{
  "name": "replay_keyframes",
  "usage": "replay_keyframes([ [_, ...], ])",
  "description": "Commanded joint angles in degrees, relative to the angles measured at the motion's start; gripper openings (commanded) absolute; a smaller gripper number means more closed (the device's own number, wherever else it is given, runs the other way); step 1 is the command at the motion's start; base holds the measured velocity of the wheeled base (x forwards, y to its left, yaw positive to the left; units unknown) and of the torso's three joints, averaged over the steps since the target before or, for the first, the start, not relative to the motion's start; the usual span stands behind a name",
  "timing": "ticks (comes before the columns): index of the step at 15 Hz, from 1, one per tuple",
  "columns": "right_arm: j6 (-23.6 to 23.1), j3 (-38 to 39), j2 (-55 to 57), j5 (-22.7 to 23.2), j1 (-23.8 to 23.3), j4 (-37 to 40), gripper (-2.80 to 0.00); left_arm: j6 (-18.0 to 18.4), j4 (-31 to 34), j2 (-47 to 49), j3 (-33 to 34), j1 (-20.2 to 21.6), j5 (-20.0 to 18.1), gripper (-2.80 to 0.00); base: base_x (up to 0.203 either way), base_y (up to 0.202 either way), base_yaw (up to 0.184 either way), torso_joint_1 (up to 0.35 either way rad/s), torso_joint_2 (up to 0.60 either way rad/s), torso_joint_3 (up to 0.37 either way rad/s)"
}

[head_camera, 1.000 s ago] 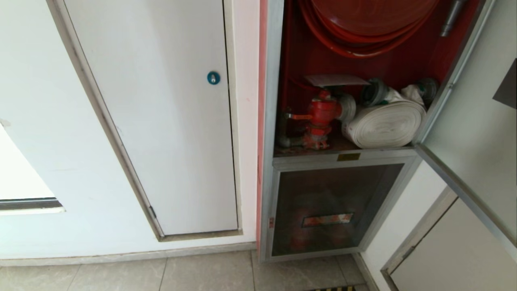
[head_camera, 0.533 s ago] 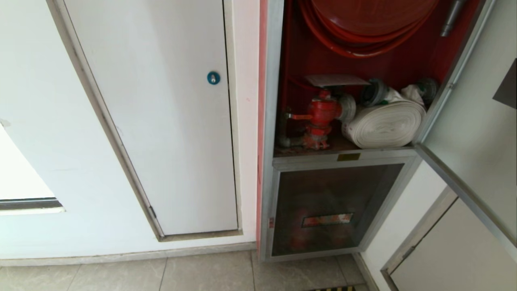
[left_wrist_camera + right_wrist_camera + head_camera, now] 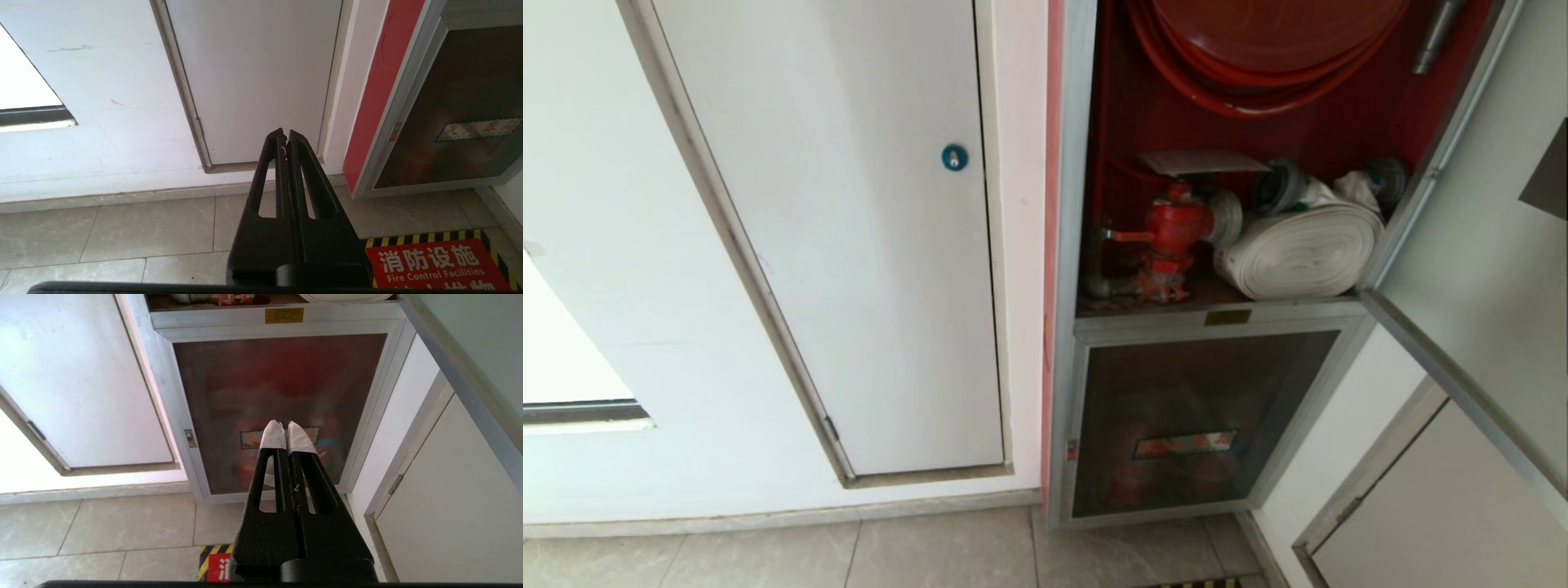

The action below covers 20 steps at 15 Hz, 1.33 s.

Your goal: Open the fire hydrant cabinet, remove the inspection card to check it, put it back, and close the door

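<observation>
While neither arm shows in the head view, each wrist view shows its own gripper low over the floor tiles (image 3: 931,547). Farthest toward nine o'clock is the plain white door (image 3: 849,245) with its blue round lock (image 3: 954,157); the left gripper (image 3: 285,136) hangs before its lower edge, fingers pressed together on nothing. Toward three o'clock, the fire hydrant cabinet (image 3: 1068,245) stands open: the inspection card (image 3: 1201,162) lies flat atop the red valve (image 3: 1172,233), with the white rolled hose (image 3: 1298,249) just beside it and the red hose reel (image 3: 1258,49) at twelve o'clock. Below, the right gripper (image 3: 287,430), white-wrapped tips clenched and empty, faces the smaller dark glass panel (image 3: 1184,416). The door (image 3: 1478,245) stands swung out at three o'clock, leaving the opening unobstructed.
</observation>
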<state>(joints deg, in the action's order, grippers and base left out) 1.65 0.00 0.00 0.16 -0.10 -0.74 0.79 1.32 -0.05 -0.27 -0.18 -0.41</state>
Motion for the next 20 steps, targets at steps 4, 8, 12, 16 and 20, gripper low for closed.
replay_keyframes([
  [4,0.02,0.18,0.09,0.02,0.01,-0.05,-2.8,0.0,0.0,-0.04,0.0,0.01,-0.02,-2.8,0.0,0.0,0.0,0.0,0.0,0.0],
  [8,0.03,0.18,0.09,0.02,0.01,-0.05,-2.8,0.0,0.0,-0.04,0.0,0.01,-0.02,-2.8,0.0,0.0,0.0,0.0,0.0,0.0],
  [12,0.02,0.18,0.09,0.02,0.01,-0.05,-2.8,0.0,0.0,-0.04,0.01,0.01,-0.02,-2.8,0.0,0.0,0.0,0.0,0.0,0.0],
  [16,0.02,0.18,0.09,0.02,0.01,-0.05,-2.8,0.0,0.0,-0.04,0.0,0.01,-0.02,-2.8,0.0,0.0,0.0,0.0,0.0,0.0],
  [20,0.02,0.18,0.09,0.02,0.01,-0.05,-2.8,0.0,0.0,-0.04,0.01,0.01,-0.02,-2.8,0.0,0.0,0.0,0.0,0.0,0.0],
])
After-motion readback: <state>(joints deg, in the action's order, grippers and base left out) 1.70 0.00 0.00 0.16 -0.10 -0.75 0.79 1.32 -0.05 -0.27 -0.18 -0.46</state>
